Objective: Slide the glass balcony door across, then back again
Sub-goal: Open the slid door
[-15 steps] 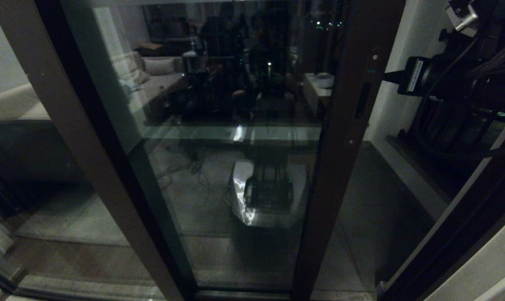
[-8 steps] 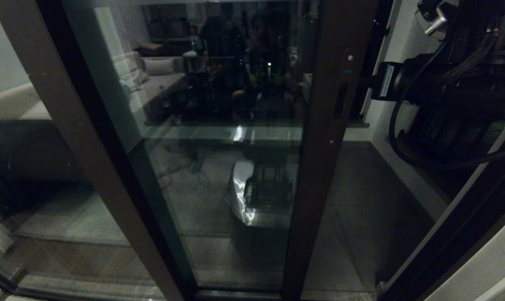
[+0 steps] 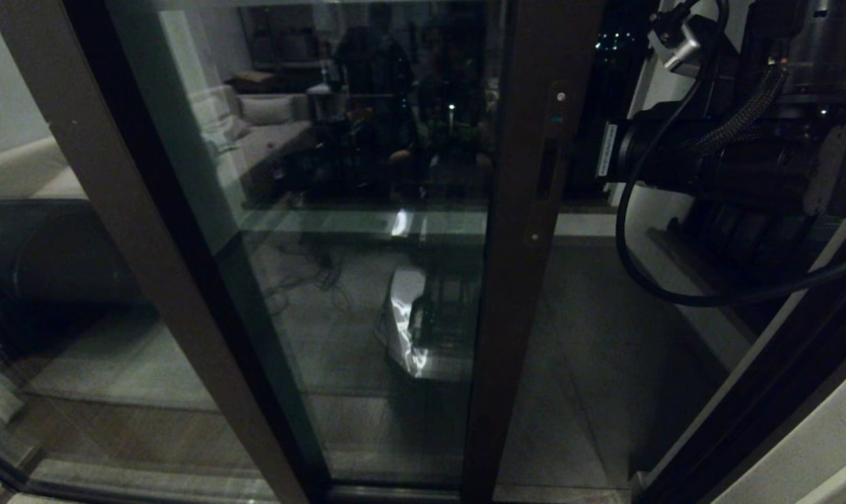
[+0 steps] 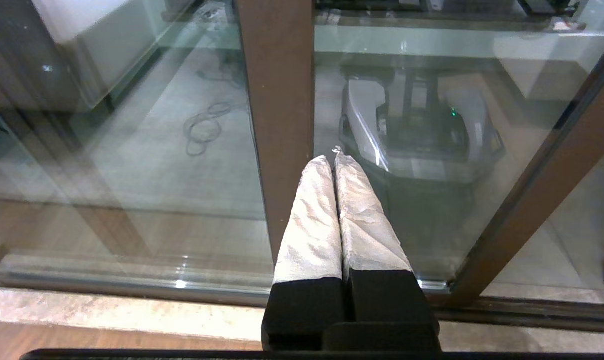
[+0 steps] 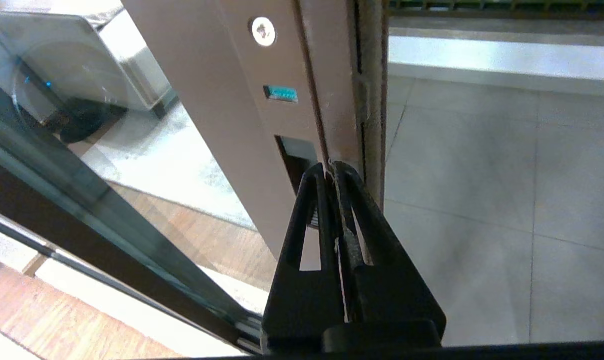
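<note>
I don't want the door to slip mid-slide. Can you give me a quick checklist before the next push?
1. Right tool at the glass balcony door edge stile beside the handle slot: ok.
2. Right tool shut: ok.
3. Tips firmly pressing the stile: cannot tell.
4. Opening to the tiled balcony floor: ok.
5. Left tool shut, low near the unmoving panel's stile: ok.

The glass balcony door (image 3: 367,280) is a glossy, mirror-like pane in a smooth, matt brown metal frame whose stile (image 5: 252,125) carries a shiny metal screw (image 5: 263,31). The left gripper (image 4: 334,159) has fingers wrapped in crinkled, pale cloth-like tape over matt black plastic. The right gripper (image 5: 330,167) is bare matt black plastic. The balcony floor (image 5: 506,200) is smooth grey tile; the indoor floor (image 5: 37,320) looks like wood.
</note>
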Available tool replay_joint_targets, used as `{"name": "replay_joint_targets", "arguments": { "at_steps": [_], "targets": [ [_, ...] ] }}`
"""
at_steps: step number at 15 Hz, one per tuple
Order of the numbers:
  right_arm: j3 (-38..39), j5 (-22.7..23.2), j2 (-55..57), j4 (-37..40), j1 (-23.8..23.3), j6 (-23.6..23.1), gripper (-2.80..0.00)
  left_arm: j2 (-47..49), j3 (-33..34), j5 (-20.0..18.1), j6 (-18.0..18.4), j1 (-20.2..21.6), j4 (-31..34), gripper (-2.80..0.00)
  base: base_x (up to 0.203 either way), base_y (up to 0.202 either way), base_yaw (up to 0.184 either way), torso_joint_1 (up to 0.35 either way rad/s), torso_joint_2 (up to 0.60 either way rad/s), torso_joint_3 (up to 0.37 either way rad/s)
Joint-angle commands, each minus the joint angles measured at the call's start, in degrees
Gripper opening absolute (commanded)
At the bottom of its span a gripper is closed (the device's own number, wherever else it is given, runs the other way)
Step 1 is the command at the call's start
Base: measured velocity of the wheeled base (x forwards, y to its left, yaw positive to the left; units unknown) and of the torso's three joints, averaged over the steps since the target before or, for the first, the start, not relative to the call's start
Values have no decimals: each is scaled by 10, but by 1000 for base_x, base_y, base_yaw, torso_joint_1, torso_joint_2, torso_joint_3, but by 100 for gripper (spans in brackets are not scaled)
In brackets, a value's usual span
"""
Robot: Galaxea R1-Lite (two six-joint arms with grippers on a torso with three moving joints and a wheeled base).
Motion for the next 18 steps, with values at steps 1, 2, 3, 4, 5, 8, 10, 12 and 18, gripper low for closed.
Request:
{"name": "replay_joint_targets", "arguments": {
  "at_steps": [1, 2, 3, 4, 5, 8, 10, 12, 18],
  "targets": [
    [-1, -8, -2, -1, 6, 1, -280, 0, 1, 0, 0, 0, 0, -280, 0, 0, 0, 0, 0, 0],
    [3, -11, -8, 0, 6, 2, -280, 0, 1, 0, 0, 0, 0, -280, 0, 0, 0, 0, 0, 0],
    [10, -12, -19, 1, 4, 2, -280, 0, 1, 0, 0, 0, 0, -280, 0, 0, 0, 0, 0, 0],
    [20, -12, -35, 2, 2, 2, -280, 0, 1, 0, 0, 0, 0, -280, 0, 0, 0, 0, 0, 0],
    [32, -12, -61, 11, 1, 1, -280, 0, 1, 0, 0, 0, 0, -280, 0, 0, 0, 0, 0, 0],
    [64, -11, -175, 87, 0, 1, -280, 0, 1, 0, 1, 0, 0, -280, 0, 0, 0, 0, 0, 0],
    [92, -18, -270, 148, -1, 0, -280, 0, 1, 0, 0, 0, 0, -280, 0, 0, 0, 0, 0, 0],
    [128, -62, -364, 203, -2, -12, -280, 0, 1, 0, 0, 0, 0, -280, 0, 0, 0, 0, 0, 0],
    [198, -172, -629, 361, -93, -139, -280, 0, 1, 0, 1, 0, 0, -280, 0, 0, 0, 0, 0, 0]
  ]
}}
